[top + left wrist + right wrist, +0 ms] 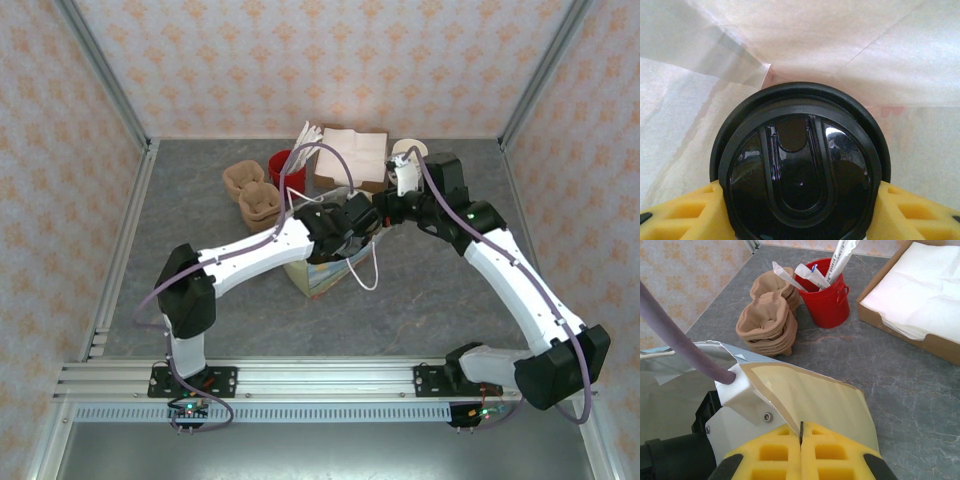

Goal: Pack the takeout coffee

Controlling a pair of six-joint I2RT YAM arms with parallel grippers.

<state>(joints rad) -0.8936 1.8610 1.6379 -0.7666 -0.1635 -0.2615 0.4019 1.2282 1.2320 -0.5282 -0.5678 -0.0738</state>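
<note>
The takeout coffee (800,175), a dark cup under a glossy black lid, sits between the yellow pads (682,215) of my left gripper (800,222), which is shut on its sides. Pale paper of the bag (840,50) surrounds the cup on every side. In the top view the left gripper (350,228) reaches down into the mouth of the bag (318,275), which stands mid-table. My right gripper (385,207) is beside it. In the right wrist view that gripper (801,440) is shut on the bag's rim (805,390), pinching the paper edge.
A red bucket (283,165) (827,297) of wrapped straws stands behind the bag. Stacked brown pulp carriers (255,195) (767,317) lie to its left. A cardboard box of white napkins (350,155) (920,295) sits at the back, to the right of the bucket.
</note>
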